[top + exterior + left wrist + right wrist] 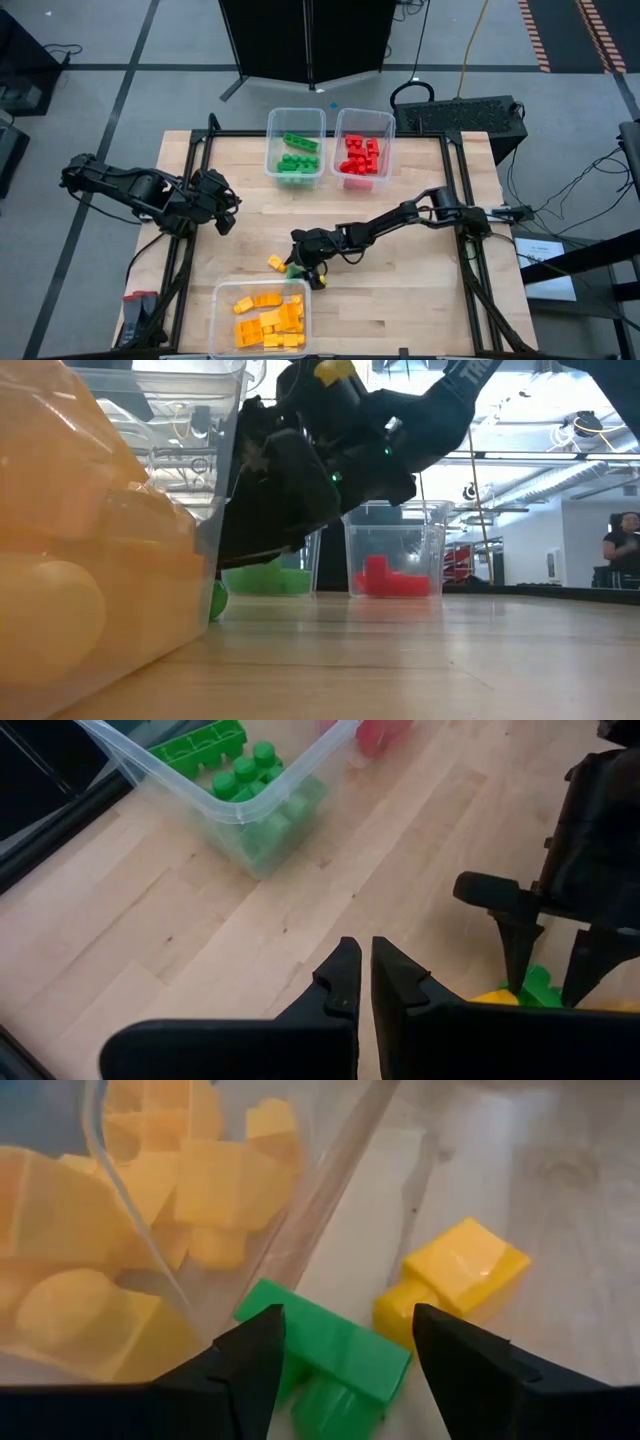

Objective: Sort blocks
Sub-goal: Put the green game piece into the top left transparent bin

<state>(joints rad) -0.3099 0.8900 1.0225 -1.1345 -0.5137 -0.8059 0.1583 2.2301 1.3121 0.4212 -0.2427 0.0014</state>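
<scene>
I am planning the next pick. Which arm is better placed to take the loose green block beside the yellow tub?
Right. Its end effector is open and straddles the green block. The left end effector waits, shut, farther away.

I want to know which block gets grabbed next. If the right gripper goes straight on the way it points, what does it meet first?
Most likely the green block: it lies between the open fingers of the right gripper. The yellow block sits just beyond and aside; depth is hard to judge.

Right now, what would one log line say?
right gripper: open over green block | yellow block beside | left gripper: shut, waiting
</scene>
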